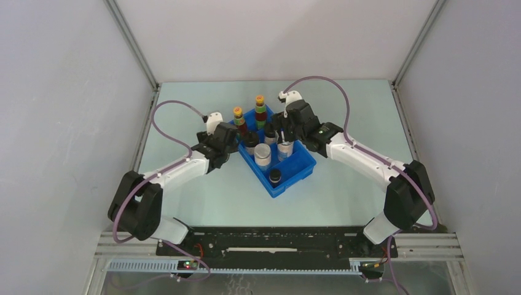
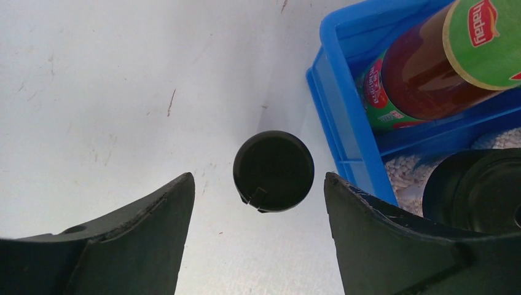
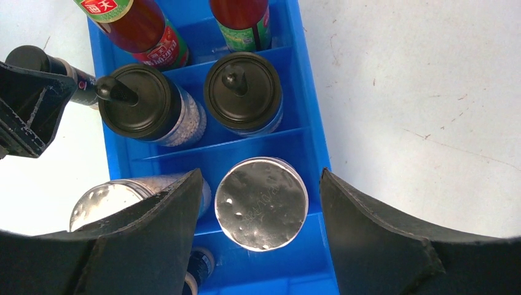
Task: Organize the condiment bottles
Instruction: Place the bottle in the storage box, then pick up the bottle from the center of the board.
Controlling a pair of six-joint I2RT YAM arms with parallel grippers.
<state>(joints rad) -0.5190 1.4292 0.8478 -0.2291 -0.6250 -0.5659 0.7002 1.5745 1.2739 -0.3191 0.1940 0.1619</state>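
Observation:
My left gripper (image 2: 258, 178) is open above the table, and a short black-lidded spice jar (image 2: 273, 171) stands on the table between its fingers, just outside the blue tray (image 2: 335, 117). My right gripper (image 3: 261, 175) is open over the tray (image 3: 311, 132), its fingers either side of a pale jar with a shiny cap (image 3: 261, 203), with gaps on both sides. A second pale jar (image 3: 104, 203) stands to its left. Two black-lidded jars (image 3: 141, 104) (image 3: 242, 92) fill the middle row. Two tall dark-red bottles (image 1: 238, 120) (image 1: 260, 110) stand at the tray's far end.
One more small black-lidded jar (image 1: 274, 177) stands in the near corner of the tray (image 1: 298, 167). Both arms lean in over the tray, the left gripper (image 1: 228, 146) at its left edge and the right gripper (image 1: 281, 132) above its middle. Grey walls enclose the table.

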